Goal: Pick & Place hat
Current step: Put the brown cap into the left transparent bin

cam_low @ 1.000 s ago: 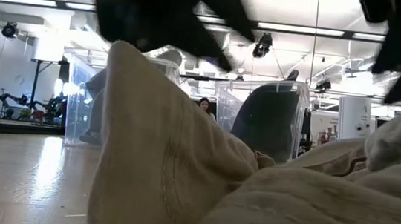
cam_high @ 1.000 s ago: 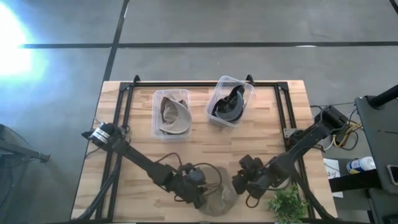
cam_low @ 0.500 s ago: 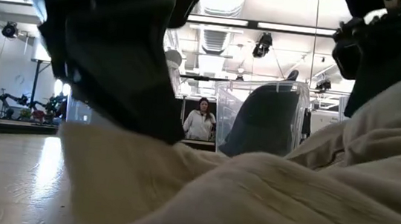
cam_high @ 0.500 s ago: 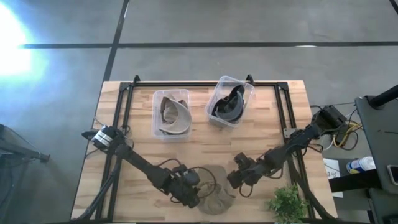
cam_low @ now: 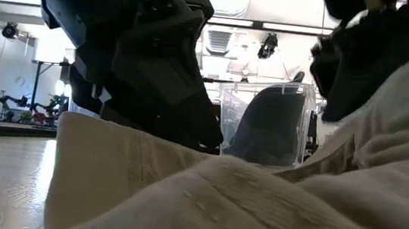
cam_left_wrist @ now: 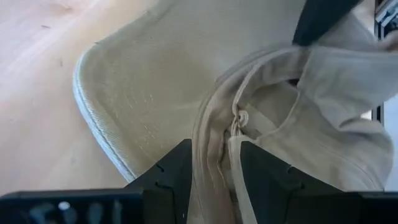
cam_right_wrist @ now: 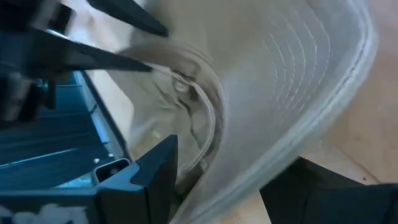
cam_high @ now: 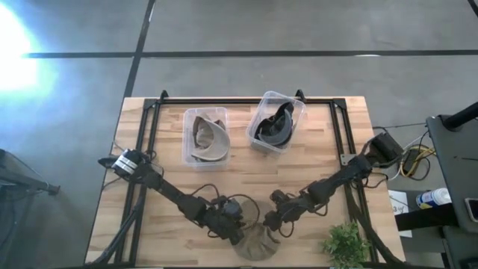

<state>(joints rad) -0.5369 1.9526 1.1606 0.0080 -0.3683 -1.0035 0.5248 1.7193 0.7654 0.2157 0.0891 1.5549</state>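
A beige hat [cam_high: 258,240] lies bunched at the table's near edge and fills the foreground of the low view [cam_low: 256,204]. My left gripper [cam_high: 237,224] is at its left side, part open around it, with the cloth between its fingers in the left wrist view [cam_left_wrist: 219,177]. My right gripper [cam_high: 270,222] is at the hat's right side, part open around its brim [cam_right_wrist: 249,180]. In the low view the left gripper [cam_low: 149,63] and the right gripper [cam_low: 364,47] stand over the hat. My left gripper has a gathered fold of the hat's crown cloth [cam_left_wrist: 217,143] between its two fingers, beside the inner band and a small button. The stitched brim [cam_left_wrist: 99,124] spreads out past the fingers onto the wood. My right gripper has the hat's stitched brim [cam_right_wrist: 292,112] running between its two fingers [cam_right_wrist: 155,168], which lie across the brim's edge. The brim curves up and away from the fingers, and the crown bunches toward the left gripper.
Two clear bins stand at the far side: one [cam_high: 207,137] holds a beige hat, the other [cam_high: 275,123] a dark hat. A small green plant [cam_high: 345,243] sits at the near right corner. A black frame [cam_high: 246,99] runs round the table's far part.
My right gripper has moved toward the table's left, up to the hat. My left gripper drifted slightly left, then back. The hat between the two grippers is about as wide as it was a second ago, and its right side is raised.
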